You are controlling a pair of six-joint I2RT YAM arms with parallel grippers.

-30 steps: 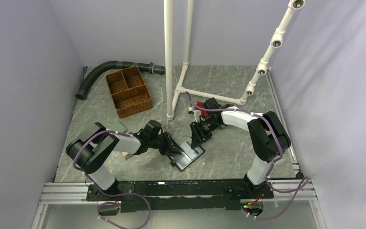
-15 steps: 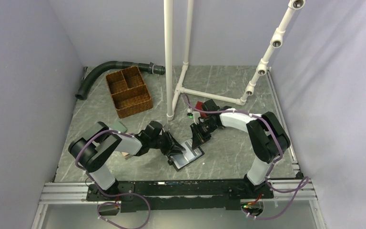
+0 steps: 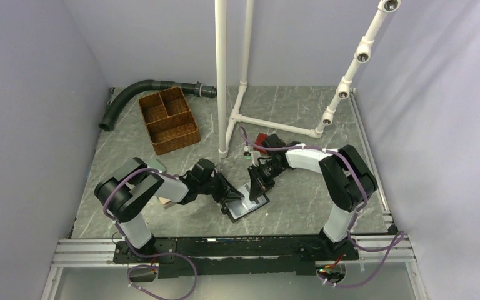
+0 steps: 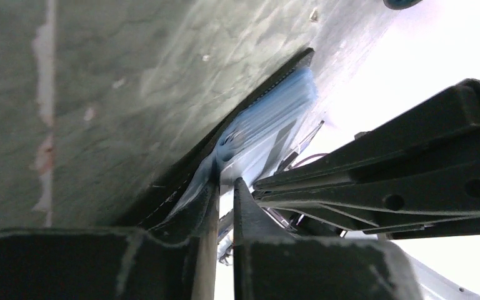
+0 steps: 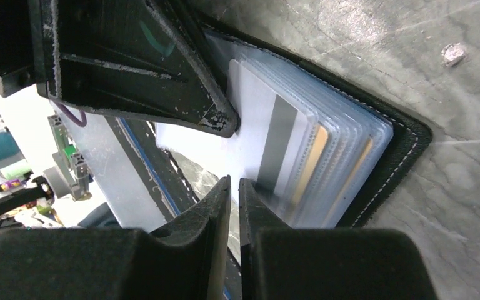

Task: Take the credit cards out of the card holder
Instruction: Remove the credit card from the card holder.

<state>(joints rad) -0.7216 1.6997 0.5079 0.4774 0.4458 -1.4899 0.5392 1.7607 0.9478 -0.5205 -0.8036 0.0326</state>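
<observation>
The card holder point(image 3: 248, 204) is seen lying open on the table point(image 3: 306, 200), low in the centre of the overhead view, with both arms brought in over it. The left gripper point(image 3: 230, 195) is set at its left edge and the right gripper point(image 3: 257, 187) at its upper right edge, so the two are nearly equally near.

In the right wrist view the clear sleeves point(image 5: 350, 134) are fanned against the black stitched border at the right. A white card with a grey stripe point(image 5: 259, 125) is seen standing proud of them toward the left, and an orange card point(image 5: 314, 159) is tucked deeper in the stack. The stripe, and so the card's long axis, runs roughly top to bottom of that frame, its lower end pointing at the right fingertips point(image 5: 224, 187). These are drawn almost together with only a slit left, and the card's lower edge appears to be just beyond them.

In the left wrist view the left fingers are likewise nearly closed, seemingly on the blue-tinted sleeves.

The withdrawal is judged to run away from the stitched border, toward the frame's left. Room there is cramped, as the left gripper's finger sits just beside the card's upper left corner. In the overhead view, bare table is open to the right of the holder.
</observation>
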